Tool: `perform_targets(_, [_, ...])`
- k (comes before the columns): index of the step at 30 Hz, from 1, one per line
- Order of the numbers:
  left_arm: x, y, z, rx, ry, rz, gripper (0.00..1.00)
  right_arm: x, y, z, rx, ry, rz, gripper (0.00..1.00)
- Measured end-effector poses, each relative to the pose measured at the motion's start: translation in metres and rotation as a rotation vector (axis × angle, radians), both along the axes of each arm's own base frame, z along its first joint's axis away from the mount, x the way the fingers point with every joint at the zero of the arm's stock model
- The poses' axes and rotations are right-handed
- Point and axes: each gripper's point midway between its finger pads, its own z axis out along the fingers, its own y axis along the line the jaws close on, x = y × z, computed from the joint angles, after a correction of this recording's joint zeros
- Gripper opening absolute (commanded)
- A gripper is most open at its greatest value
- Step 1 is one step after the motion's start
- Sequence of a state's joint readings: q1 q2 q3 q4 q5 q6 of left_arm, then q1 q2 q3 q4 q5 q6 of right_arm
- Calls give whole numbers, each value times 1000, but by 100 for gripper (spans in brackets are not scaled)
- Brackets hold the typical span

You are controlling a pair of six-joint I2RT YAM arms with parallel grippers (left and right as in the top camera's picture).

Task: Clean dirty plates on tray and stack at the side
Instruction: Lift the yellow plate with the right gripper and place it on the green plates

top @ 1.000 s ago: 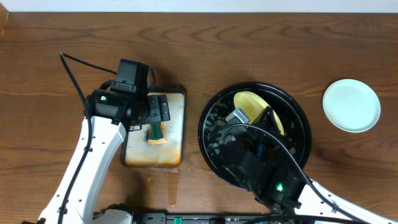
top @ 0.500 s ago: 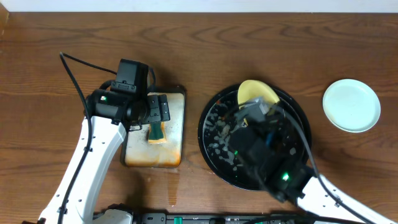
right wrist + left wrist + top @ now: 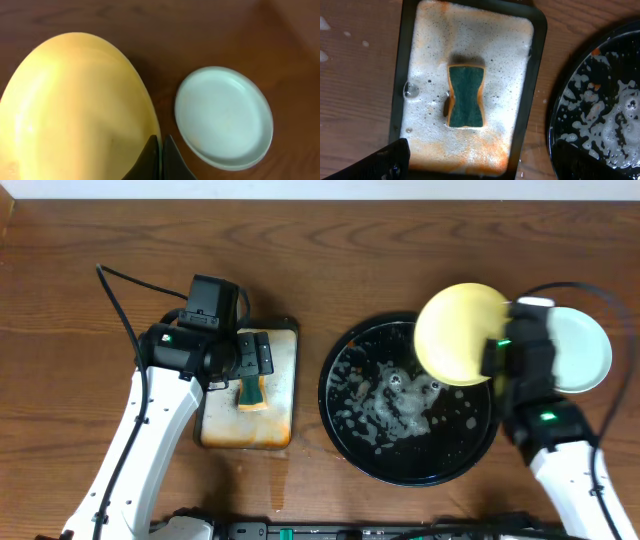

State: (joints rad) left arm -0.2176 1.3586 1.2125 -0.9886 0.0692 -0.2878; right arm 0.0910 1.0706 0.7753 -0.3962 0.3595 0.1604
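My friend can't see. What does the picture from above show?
The right gripper holds a yellow plate over the rim of the sudsy black tray, beside a mint plate on the wooden table. The left gripper hovers open above a pan with a green sponge.

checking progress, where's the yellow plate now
Overhead, the yellow plate is held by the right gripper above the black tray's upper-right rim, just left of the mint plate on the table.

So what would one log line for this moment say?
right gripper: shut on yellow plate, held over tray edge | mint plate: on table beside | left gripper: open above sponge in pan
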Motion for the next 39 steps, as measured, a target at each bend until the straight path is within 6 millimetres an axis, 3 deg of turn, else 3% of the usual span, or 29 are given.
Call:
perform_targets(5, [0,0,0,0,0,0,91,-13,-70,-8,184,-20,-213,1])
perform_targets(9, [0,0,0,0,0,0,91,-34,-132,-16,296,-64,-436,1])
perform_targets(13, [0,0,0,0,0,0,91,-44,-177,-25,369,-121,-586,1])
perform_targets(16, [0,0,0,-1,1,0,91,-52,-199,-43,429,-118,-678,1])
perform_targets(19, [0,0,0,0,0,0,91,-49,-210,-62,473,-107,-716,1])
perform_targets(25, [0,0,0,0,0,0,91,-31,-208,-94,560,-77,-684,4])
perform_targets(27, [0,0,0,0,1,0,92,-27,-209,-95,563,-85,-672,53])
perform_targets(28, [0,0,0,0,0,0,91,-23,-211,-92,558,-103,-657,68])
perform_targets(30, [0,0,0,0,0,0,92,-20,-211,-88,554,-115,-641,78])
perform_targets(32, [0,0,0,0,0,0,92,-19,-208,-86,560,-116,-623,99])
perform_targets(36, [0,0,0,0,0,0,92,-12,-194,-72,600,-141,-546,99])
perform_targets(39, [0,0,0,0,0,0,92,-7,-166,-52,664,-156,-439,99])
